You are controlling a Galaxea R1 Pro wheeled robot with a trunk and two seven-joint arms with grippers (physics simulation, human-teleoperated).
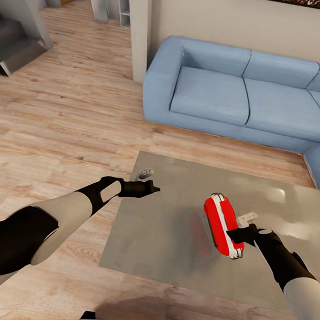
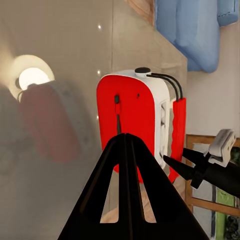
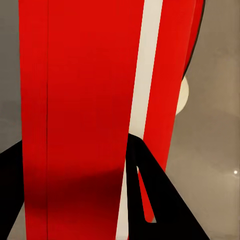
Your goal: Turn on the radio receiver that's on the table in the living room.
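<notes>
Head view, lower right: our right pincer (image 1: 237, 235) grasps the radio receiver (image 1: 219, 223) above the table (image 1: 164, 264); left pincer (image 1: 151, 186) clenched, empty. Next we must find and press its switch.

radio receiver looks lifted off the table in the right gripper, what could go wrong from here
1. The right gripper appears to pinch the radio receiver only near one end, so it could swing or slip and fall onto the glossy table.
2. The left gripper is shut and pointed at the radio; a hard push on it could knock it out of that hold.
</notes>
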